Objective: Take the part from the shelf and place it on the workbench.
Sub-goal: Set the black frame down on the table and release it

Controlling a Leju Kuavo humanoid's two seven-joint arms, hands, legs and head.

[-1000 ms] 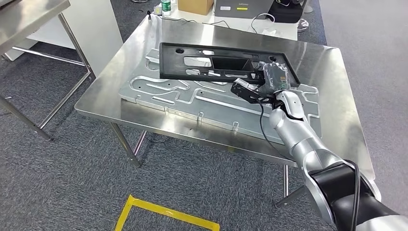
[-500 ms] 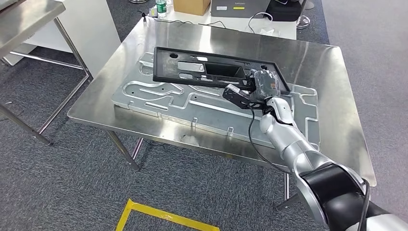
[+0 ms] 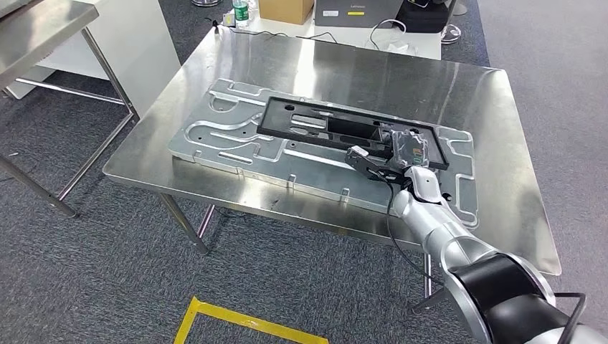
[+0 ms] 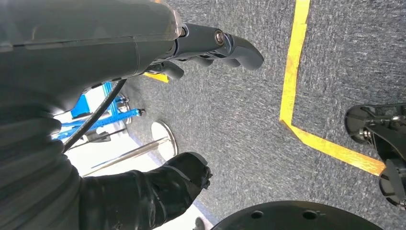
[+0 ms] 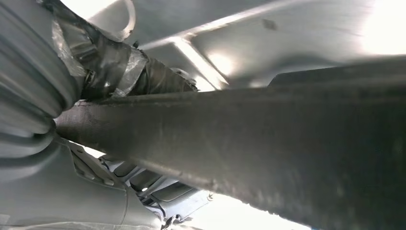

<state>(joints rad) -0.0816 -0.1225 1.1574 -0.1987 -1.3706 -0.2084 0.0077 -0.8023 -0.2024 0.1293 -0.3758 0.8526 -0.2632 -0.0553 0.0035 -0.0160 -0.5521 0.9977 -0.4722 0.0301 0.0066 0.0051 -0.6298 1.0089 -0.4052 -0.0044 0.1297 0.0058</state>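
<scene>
The part, a long black plastic frame (image 3: 337,129) with cut-outs, lies across a pressed silver metal plate (image 3: 229,140) on the steel workbench (image 3: 344,72). My right hand (image 3: 405,147) is open around the frame's right end, with the arm reaching in from the lower right. In the right wrist view the frame's dark edge (image 5: 268,139) runs across the picture, lying between the taped thumb (image 5: 115,62) and the opened fingers, with the silver plate (image 5: 287,38) behind it. My left hand (image 4: 95,43) hangs over the grey carpet, holding nothing, its fingers (image 4: 225,45) apart from the thumb (image 4: 177,179).
A second steel table (image 3: 43,21) and a white cabinet (image 3: 136,43) stand at the left. A cardboard box (image 3: 285,8) and a green bottle (image 3: 240,11) sit beyond the workbench. Yellow floor tape (image 3: 244,322) marks the carpet in front of the bench.
The right hand has lowered the black frame from a raised tilt onto the silver plate. The camera shifted slightly at first.
</scene>
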